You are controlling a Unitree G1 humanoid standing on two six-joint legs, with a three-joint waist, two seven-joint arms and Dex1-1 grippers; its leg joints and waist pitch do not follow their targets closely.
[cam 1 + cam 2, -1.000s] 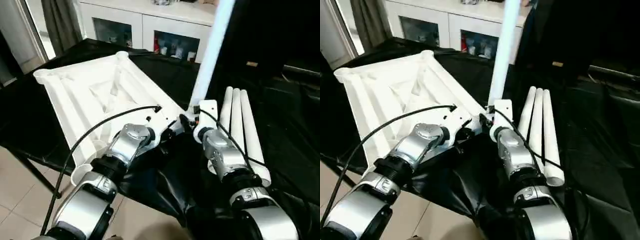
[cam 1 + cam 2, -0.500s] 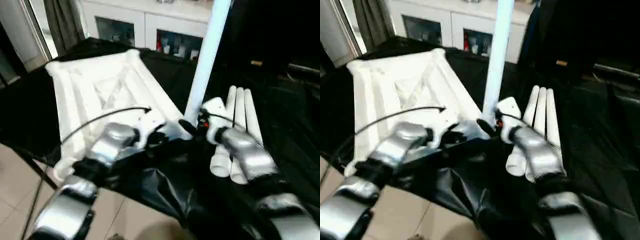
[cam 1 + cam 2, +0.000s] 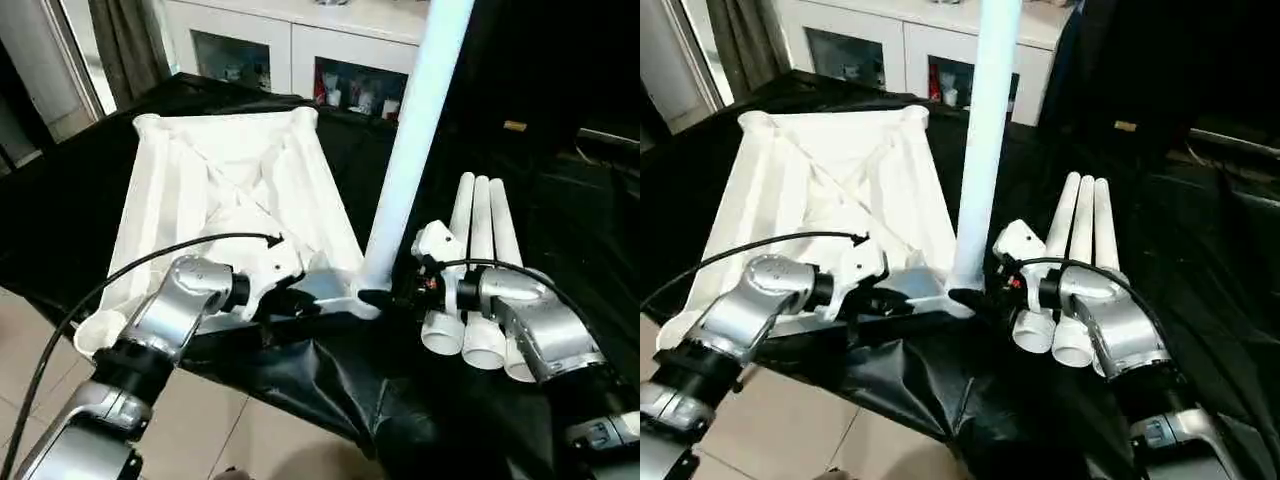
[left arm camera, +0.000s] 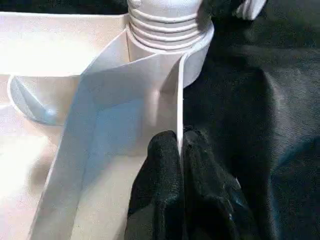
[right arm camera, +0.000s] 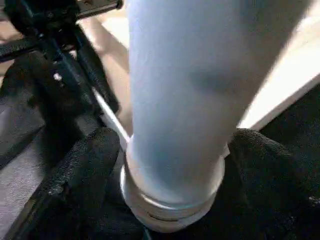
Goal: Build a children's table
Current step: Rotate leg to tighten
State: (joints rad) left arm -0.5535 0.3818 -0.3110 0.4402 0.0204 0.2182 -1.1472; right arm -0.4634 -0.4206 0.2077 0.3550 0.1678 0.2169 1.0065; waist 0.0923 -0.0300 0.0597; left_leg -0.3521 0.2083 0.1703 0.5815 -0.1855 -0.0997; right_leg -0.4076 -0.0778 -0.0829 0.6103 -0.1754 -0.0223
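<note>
1. While the left gripper is pinching the thin side wall of the table top near the closest corner, its black fingers are pressing together on either side of that wall.
2. Just beyond, the right gripper is cupping the base of the upright leg with its fingers spread wide on both sides; whether they are squeezing it, I cannot tell.
3. That leg is standing in the corner socket, its long axis rising nearly vertical, so the right arm is likely the one to twist or press it home.
4. Three spare legs are lying side by side on the black cloth, just beside the right forearm.
5. Farther off, the ribbed underside is facing up, stretching toward the cabinet.
</note>
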